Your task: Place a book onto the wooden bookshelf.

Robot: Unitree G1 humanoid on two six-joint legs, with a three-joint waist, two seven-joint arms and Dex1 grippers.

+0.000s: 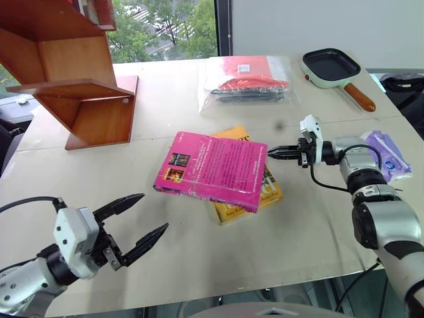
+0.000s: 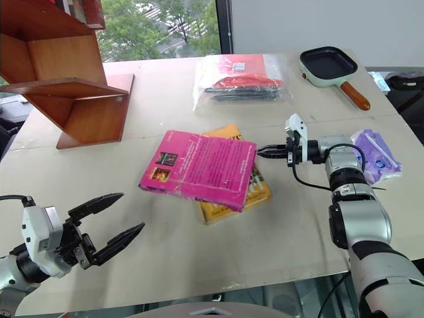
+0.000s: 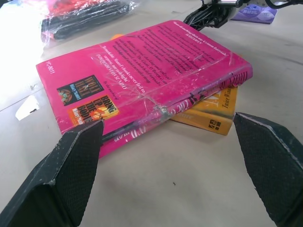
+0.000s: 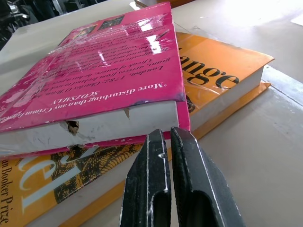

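Observation:
The magenta-pink book point(image 1: 212, 170) lies mid-table, resting askew on top of a yellow book point(image 1: 268, 189); its cover shows small dark picture squares and white text. My right gripper point(image 1: 273, 154) is shut, empty, pointing at the pink book's right end, its tips close to the white page edges point(image 4: 109, 124). My left gripper point(image 1: 146, 222) is open near the table's front left, well short of the book, which lies ahead between its fingers point(image 3: 75, 161). The wooden bookshelf point(image 1: 73, 79), reddish-brown with slanted panels, stands at the back left.
A clear plastic bag point(image 1: 245, 79) with red and dark items lies at the back centre. A pale green frying pan point(image 1: 334, 69) with a wooden handle sits at the back right. A purple packet point(image 1: 387, 156) lies near the table's right edge.

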